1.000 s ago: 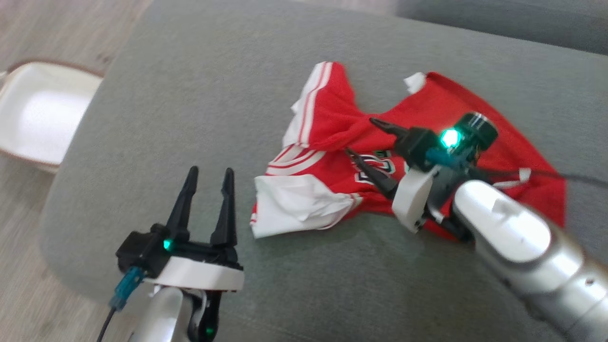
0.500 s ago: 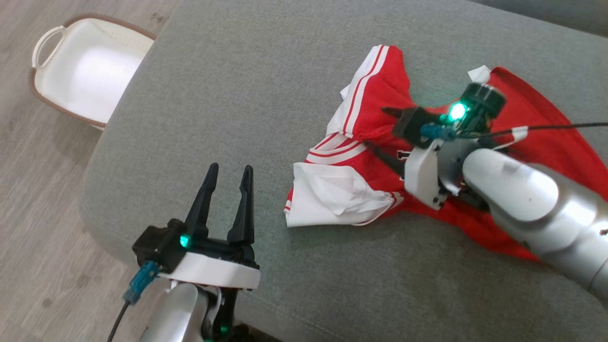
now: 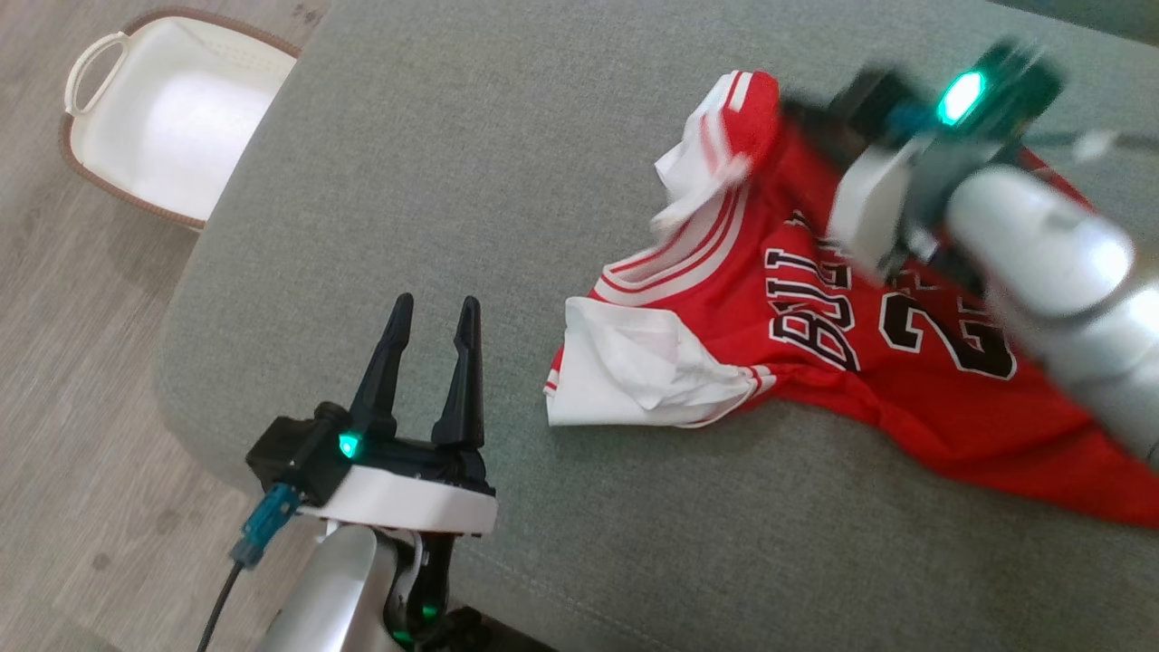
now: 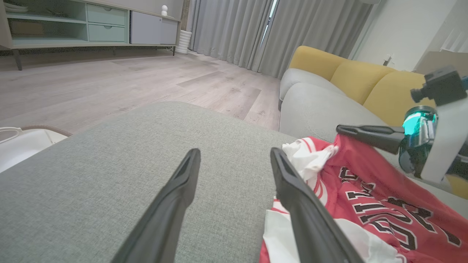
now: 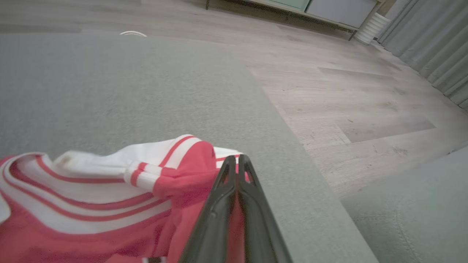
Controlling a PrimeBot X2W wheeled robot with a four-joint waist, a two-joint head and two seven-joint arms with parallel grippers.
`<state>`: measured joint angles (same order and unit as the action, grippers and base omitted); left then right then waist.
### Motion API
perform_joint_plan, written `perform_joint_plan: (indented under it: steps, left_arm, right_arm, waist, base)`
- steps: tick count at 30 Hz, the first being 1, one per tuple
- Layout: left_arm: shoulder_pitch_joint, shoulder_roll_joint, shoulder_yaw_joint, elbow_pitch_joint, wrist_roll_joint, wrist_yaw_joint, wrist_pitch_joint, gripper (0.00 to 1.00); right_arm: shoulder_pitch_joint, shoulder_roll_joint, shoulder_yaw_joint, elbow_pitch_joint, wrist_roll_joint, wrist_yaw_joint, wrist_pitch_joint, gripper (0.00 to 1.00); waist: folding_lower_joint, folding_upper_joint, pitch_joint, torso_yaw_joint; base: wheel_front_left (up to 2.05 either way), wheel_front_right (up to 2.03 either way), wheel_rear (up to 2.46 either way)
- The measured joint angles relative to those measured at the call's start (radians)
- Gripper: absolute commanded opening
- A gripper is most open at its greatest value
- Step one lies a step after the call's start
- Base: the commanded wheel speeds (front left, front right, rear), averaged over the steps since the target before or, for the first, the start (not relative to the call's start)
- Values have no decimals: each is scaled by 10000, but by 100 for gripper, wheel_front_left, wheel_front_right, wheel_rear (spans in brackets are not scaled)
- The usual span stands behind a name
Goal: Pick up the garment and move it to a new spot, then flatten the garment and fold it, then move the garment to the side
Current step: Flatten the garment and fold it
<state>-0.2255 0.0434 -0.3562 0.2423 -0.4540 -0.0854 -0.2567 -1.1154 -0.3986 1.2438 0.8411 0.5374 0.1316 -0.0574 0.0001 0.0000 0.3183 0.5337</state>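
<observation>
1. Head view showed a red basketball jersey with white trim and black lettering (image 3: 815,380) lying partly spread on the right half of a wide grey upholstered seat cushion (image 3: 471,181), with one white-striped shoulder lifted off the cushion.
2. The right gripper (image 5: 236,160) had its jaws pressed together on that lifted shoulder; the right wrist view showed red cloth pinched at the tips.
3. The left gripper (image 3: 435,308) hovered over the cushion's near left corner, jaws spread and empty, apart from the jersey's folded white corner.
4. A white plastic basket with a brown rim (image 3: 163,136) stood on the floor beyond the cushion's left edge.
5. Likely risk: the hold was a thin pinch at one edge, so the cloth could slide out under the drag of the part lying on the cushion.
6. Likely risk: a one-point lift would let the jersey hang and bunch, making the flattening harder.
7. Likely risk: the pinched shoulder sat close to the cushion's far edge, so a carry that way could spill cloth onto the floor.
</observation>
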Motion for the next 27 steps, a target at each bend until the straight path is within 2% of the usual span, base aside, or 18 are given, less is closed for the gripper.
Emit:
perform_joint_plan:
  steps: [5,11,12,13,21,25,27]
  left_arm:
    - [1,-6,-10,-121,-42,61,0,100]
    - [-7,-10,-19,-171,-42,61,0,100]
    - [-18,-12,-27,-174,-42,61,0,100]
    - [-38,-12,-44,-174,-42,61,0,100]
    - [-187,-17,25,-144,2,59,0,100]
    - [-191,-23,343,-144,280,46,0,100]
    - [-189,-17,579,-142,437,27,0,100]
  right_arm:
    - [-936,21,-813,1463,21,0,-430,0]
    - [-2250,54,-2215,3963,-692,0,-1202,2]
    - [-2482,42,-2472,4270,-859,0,-1342,16]
    - [-2687,21,-2727,4441,-1009,0,-1434,100]
    - [-2749,4,-4502,4646,-1912,0,-1801,100]
    - [-2059,228,-5440,4637,-2192,0,-1906,100]
    - [-1562,368,-6078,4071,-2314,0,-1908,100]
  waist:
    - [0,0,157,54]
    - [0,0,355,139]
    - [0,0,382,150]
    - [0,-1,401,159]
    - [0,0,242,-298]
    - [-1,0,21,-775]
    - [-1,0,-119,-1069]
  base:
    - [0,0,0]
    - [0,0,0]
    - [0,0,0]
    - [0,0,0]
    - [0,0,0]
    - [0,0,0]
    - [0,0,0]
